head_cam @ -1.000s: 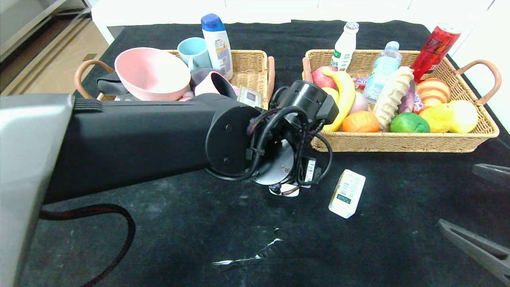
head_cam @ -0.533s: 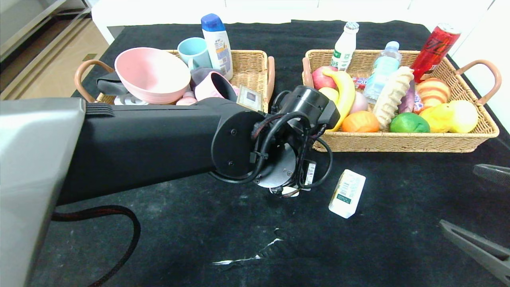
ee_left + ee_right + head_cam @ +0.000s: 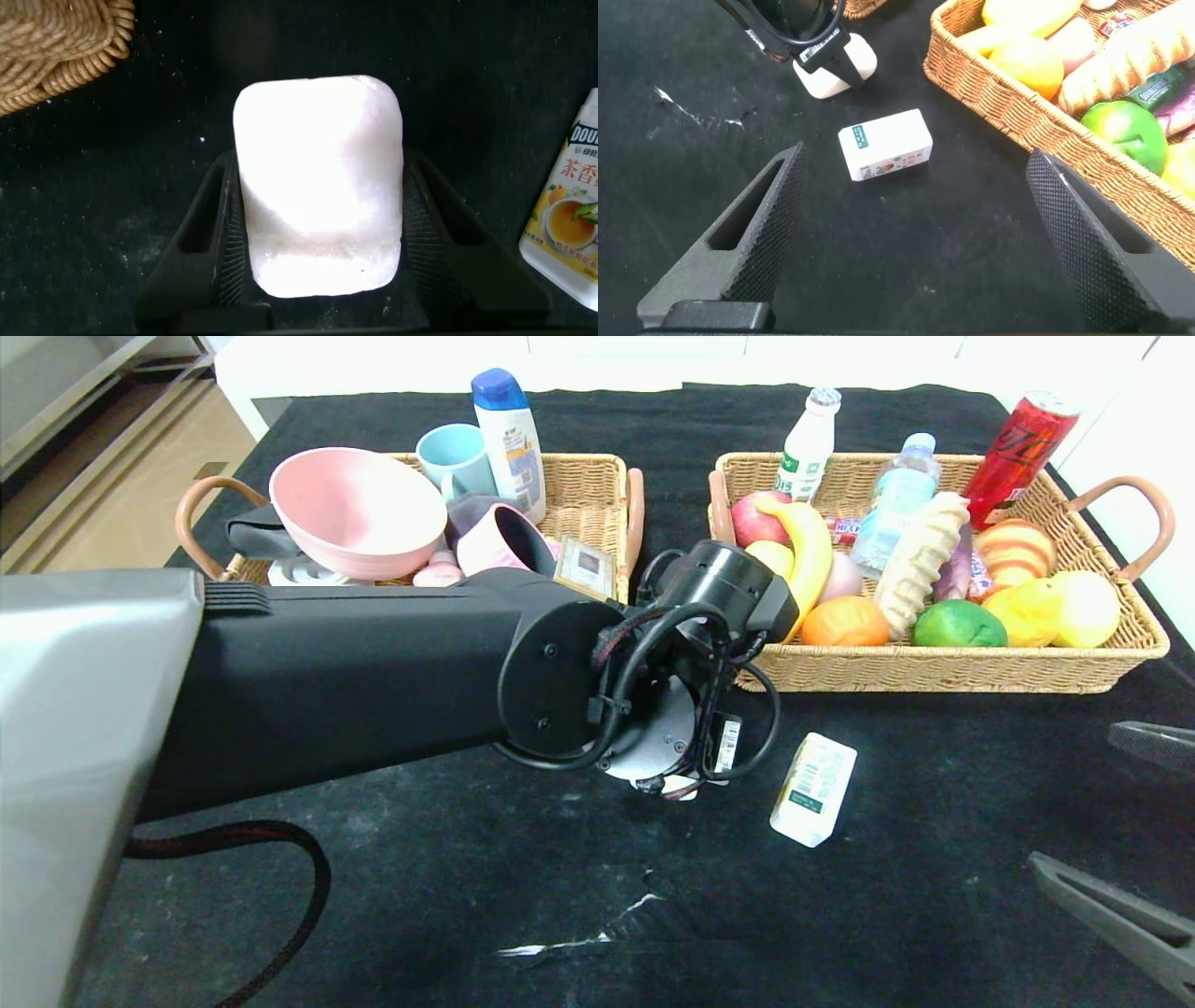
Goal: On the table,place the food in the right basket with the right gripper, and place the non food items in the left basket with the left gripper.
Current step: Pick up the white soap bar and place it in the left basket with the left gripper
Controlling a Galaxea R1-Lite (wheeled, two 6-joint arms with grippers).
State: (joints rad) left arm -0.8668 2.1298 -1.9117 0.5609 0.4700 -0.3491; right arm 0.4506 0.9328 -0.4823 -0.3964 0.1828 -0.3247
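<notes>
My left gripper [image 3: 320, 252] has its fingers [image 3: 201, 247] clenched on the plain white rounded bar [image 3: 320, 182] lying on the black cloth surface [image 3: 448, 877] in front of both wicker baskets, and that smooth bar could squirt free once I lift

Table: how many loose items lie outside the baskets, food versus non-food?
Food: 1, small white box with green print.
Non-food: 1, white rounded bar, gripped in the left tool.
Total: 2.
Right tool: open, idle at near right.

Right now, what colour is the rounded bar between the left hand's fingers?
Plain white rounded bar; clearest in the left wrist view.
</notes>
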